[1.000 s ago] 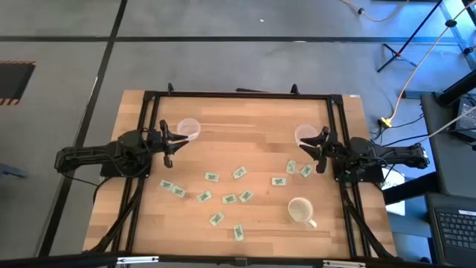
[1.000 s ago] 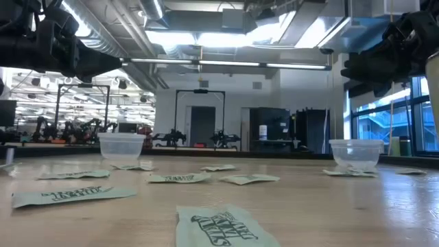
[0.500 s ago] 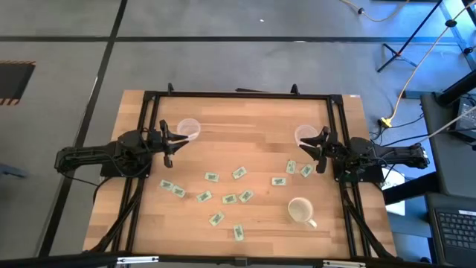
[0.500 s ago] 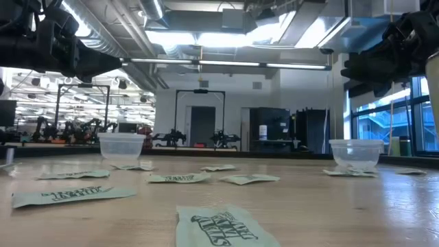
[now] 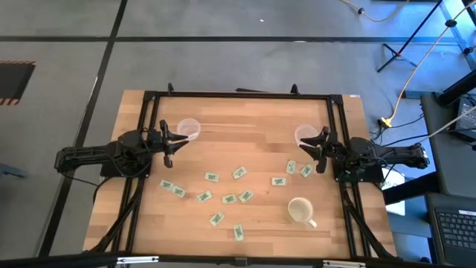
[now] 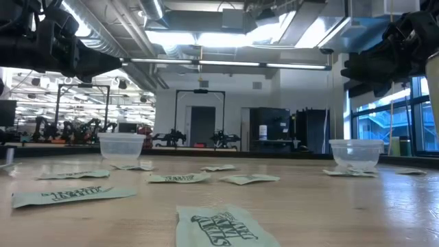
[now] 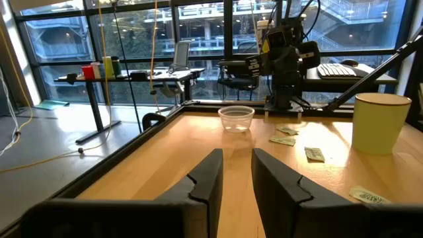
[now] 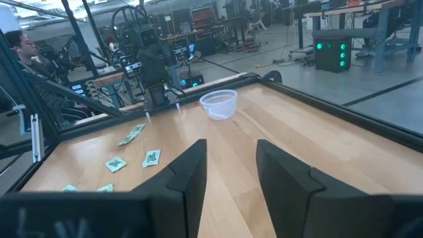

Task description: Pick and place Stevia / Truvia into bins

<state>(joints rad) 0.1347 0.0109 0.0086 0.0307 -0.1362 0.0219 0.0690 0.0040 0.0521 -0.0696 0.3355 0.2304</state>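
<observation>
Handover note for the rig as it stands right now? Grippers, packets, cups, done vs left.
Left gripper: open, empty, raised beside the left cup.
Right gripper: open, empty, raised beside the right cup.
Packets: about a dozen, all lying flat on the table, between and in front of the cups; a few near the white mug.
Done: nothing visibly in either cup.
Left: pick every packet and drop it into a cup.

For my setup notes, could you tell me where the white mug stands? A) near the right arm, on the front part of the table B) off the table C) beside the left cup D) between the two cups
A: the mug stands toward the front, on the right arm's side, apart from both cups.
</observation>
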